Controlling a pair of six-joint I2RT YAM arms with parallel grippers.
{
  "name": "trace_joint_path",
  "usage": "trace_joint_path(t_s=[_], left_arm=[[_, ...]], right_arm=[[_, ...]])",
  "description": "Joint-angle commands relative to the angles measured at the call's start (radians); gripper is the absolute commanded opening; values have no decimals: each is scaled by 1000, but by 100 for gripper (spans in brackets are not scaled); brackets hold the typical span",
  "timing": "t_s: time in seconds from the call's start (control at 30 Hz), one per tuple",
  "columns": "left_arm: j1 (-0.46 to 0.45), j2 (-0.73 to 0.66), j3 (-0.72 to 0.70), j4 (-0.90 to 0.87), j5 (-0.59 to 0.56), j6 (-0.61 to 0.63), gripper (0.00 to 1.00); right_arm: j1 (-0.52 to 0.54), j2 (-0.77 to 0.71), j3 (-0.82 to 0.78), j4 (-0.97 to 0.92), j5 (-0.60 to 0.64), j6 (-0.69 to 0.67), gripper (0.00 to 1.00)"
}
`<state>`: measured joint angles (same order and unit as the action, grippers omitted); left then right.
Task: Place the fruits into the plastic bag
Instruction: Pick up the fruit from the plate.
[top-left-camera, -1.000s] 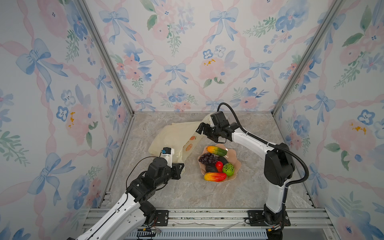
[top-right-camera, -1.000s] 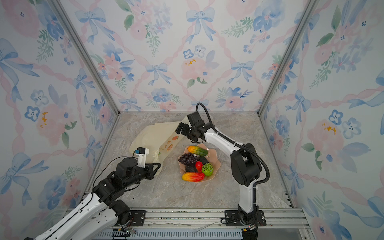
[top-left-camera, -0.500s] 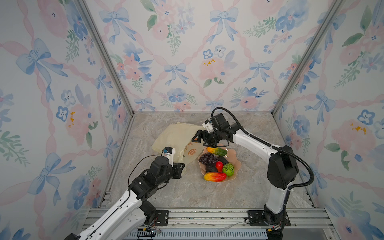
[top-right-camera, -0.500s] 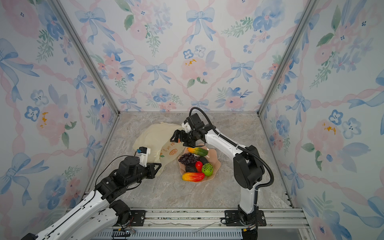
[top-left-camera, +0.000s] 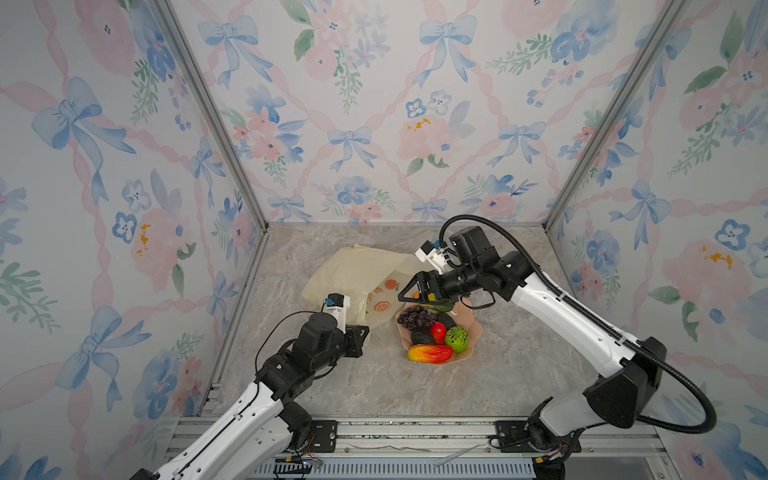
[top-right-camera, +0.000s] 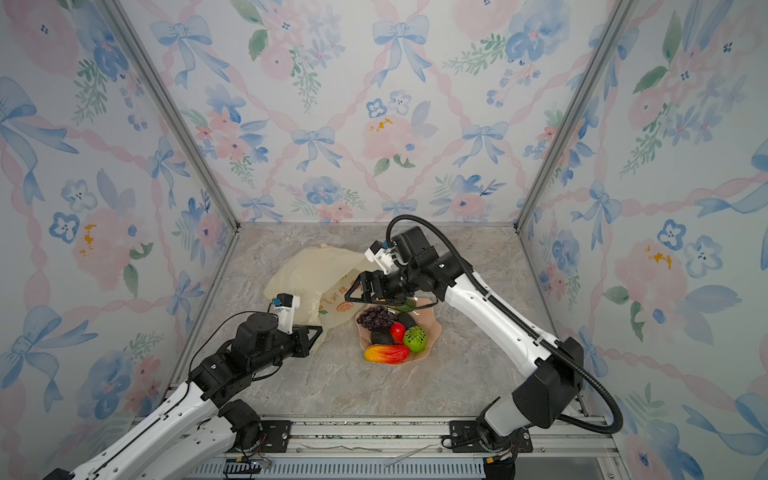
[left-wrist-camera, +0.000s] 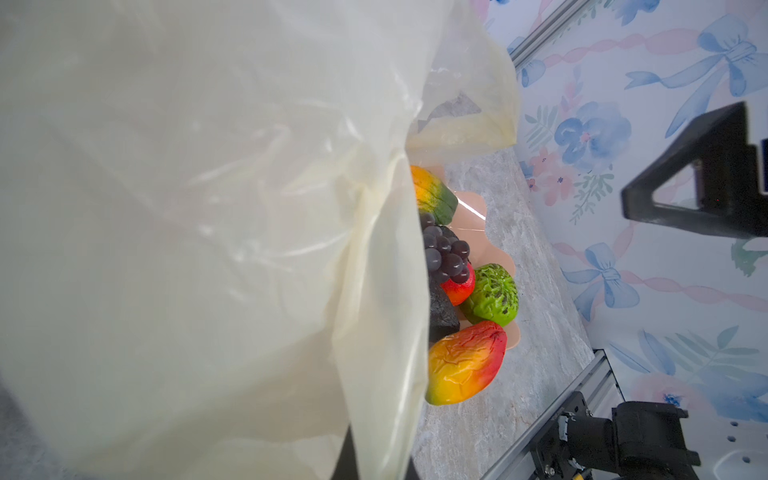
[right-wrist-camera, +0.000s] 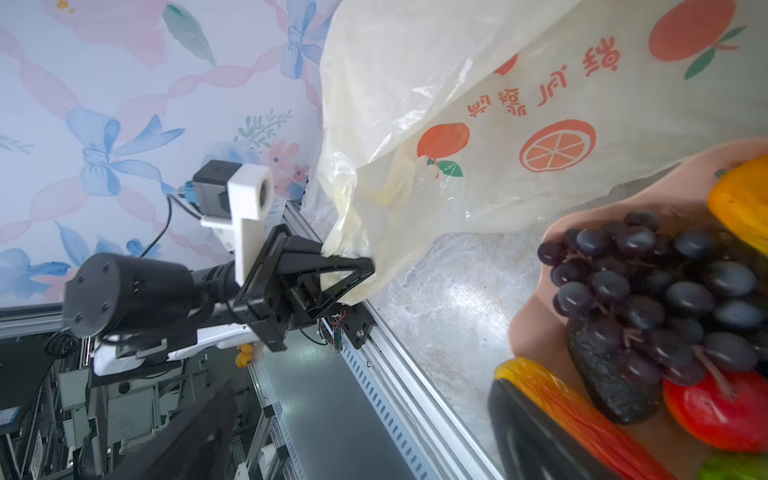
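With the back wall as 12 o'clock, the pink dish (top-left-camera: 473, 328) sits near the middle of the marble worktop (top-left-camera: 415, 390), and the fruits are heaped in it. The grape bunch (top-left-camera: 415, 318) lies at the dish's 10 o'clock. A dark avocado (top-left-camera: 420, 337) is just on its 6 o'clock side. A small red fruit (top-left-camera: 437, 331) sits near the centre, the bumpy green ball (top-left-camera: 456, 337) is at 3 o'clock, and the red-yellow mango (top-left-camera: 430, 354) lies across the 6 o'clock rim. The orange-green mango (left-wrist-camera: 432, 195) is at 12 o'clock, mostly covered from above by the right arm.

The plastic bag (top-left-camera: 357, 274) lies crumpled on the worktop at the dish's 10 to 11 o'clock. Its orange-slice print faces up, just beside the dish's rim.

The left gripper (right-wrist-camera: 361, 270) is at the dish's 9 o'clock. It is closed tight on a bunched edge of the plastic bag and holds that edge raised. The pale film hangs in front of the left wrist camera and fills most of that view.

The right gripper (top-left-camera: 409, 293) hangs over the dish's 11 to 12 o'clock rim, between the printed panel and the grape bunch. Its jaws are spread wide with nothing between them. It is well above the fruits, and no finger touches one.
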<state>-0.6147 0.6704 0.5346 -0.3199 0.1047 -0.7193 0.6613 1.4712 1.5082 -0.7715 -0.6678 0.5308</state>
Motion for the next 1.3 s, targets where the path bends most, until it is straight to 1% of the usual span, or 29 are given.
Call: trace_joint_path(t_s=[0.0,0.07,0.17,0.23,0.33,0.43,0.47,0.53,0.67,0.77,0.9,1.03,1.17,1.27], left_arm=[[6,-5,8,7,-5,-4,0],[6,-1,7,7,-4,-1,0],[7,-3,4,7,-10,2,0],[6,-2,2,7,-11,4,0],[7,11,1,7,-5,16,0],[7,36,2,7,8,32,0],[6,40,2,7,10,43,0],[7,34,2,7,0,75,0],[7,4,-11,9,-31,152,0],[7,1,-23,12,-34,203,0],[7,10,-34,81,25,218,0],[12,18,-16,97,57,251,0],[13,32,14,100,78,310,0],[18,55,17,108,101,317,0]], right_arm=[[-14,-113,-19,-83,66,-7,96],[-24,-173,-15,-122,110,-11,96],[-29,-253,17,-225,224,-39,96],[-31,-296,43,-299,320,-56,96],[-30,-334,92,-438,501,-88,96],[-30,-355,103,-542,670,-103,96],[-30,-361,96,-563,707,-106,96],[-31,-370,75,-581,733,-108,96],[-32,-381,11,-540,715,-97,96],[-31,-379,-32,-497,707,-87,96],[-31,-369,-94,-428,695,-72,96],[-31,-339,-146,-374,681,-59,96],[-30,-296,-186,-324,670,-45,96],[-31,-265,-210,-294,665,-39,96]])
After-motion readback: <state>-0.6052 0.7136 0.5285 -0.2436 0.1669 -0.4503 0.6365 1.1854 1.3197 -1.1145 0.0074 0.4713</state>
